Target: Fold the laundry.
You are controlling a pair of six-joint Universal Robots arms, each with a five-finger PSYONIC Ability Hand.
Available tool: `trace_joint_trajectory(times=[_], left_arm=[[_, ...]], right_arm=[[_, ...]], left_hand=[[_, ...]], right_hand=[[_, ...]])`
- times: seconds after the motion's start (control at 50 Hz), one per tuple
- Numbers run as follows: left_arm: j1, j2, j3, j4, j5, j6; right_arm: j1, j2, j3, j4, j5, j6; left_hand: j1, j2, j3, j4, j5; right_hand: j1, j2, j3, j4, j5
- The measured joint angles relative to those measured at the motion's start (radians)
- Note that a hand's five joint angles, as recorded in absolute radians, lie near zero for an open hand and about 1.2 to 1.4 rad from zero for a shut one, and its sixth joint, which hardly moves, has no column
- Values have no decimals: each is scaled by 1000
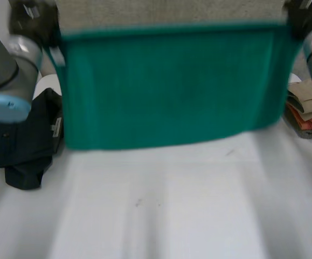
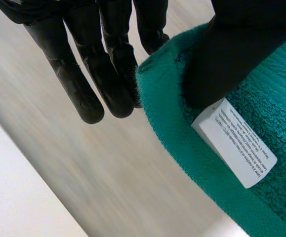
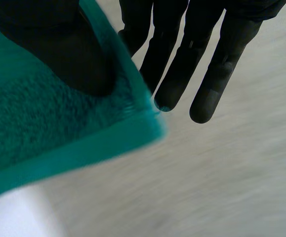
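Teal-green terry towel (image 1: 172,86), held spread above the white table (image 1: 172,210) by its two upper corners. Its lower hem hangs near the tabletop; you cannot tell whether it touches.

Left: the left hand (image 1: 34,21) is clamped on the upper left corner. In the left wrist view its thumb (image 2: 231,54) presses the pile just beside the white care label (image 2: 234,140), and its straight fingers (image 2: 83,94) stand clear of the rolled hem.

Centre: judge the cloth as soft, limp and fairly light, with a thick pile that grips well and will not slip easily. It will sag and swing wherever it is unsupported. Take it at the corners or along the stitched hem, where it is firmest.

Right: the right hand (image 1: 301,16) pinches the upper right corner. In the right wrist view its thumb (image 3: 68,54) bears down on the cloth against the straight fingers (image 3: 217,74) behind.

Surroundings: a crumpled dark garment (image 1: 23,143) lies at the table's left edge, and a stack of folded clothes (image 1: 309,110), tan and orange, at its right. Both sit near the towel's sides. Lay the towel down between them so that a trailing edge drags neither.
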Motion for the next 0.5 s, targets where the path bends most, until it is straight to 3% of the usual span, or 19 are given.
trace_joint_trajectory(times=[0.08,0.18,0.2,0.28,0.5], left_arm=[[6,45,9,301,7,-81],[5,79,-19,398,25,-162],[6,90,-50,402,45,-218],[15,75,-95,332,52,-243],[30,-24,-355,183,-5,-190]], right_arm=[[-2,-52,64,-364,-12,143],[-4,-97,162,-526,-56,207],[-4,-125,249,-592,-97,237],[-7,-125,312,-569,-120,244],[-15,25,383,-277,-164,179]], left_hand=[[0,0,0,2,0],[0,0,0,2,1],[0,0,0,2,16],[0,0,0,2,16],[0,1,0,2,16]], right_hand=[[0,0,0,0,19],[0,0,0,1,26],[0,0,0,2,26],[0,0,0,2,26],[0,0,0,2,26]])
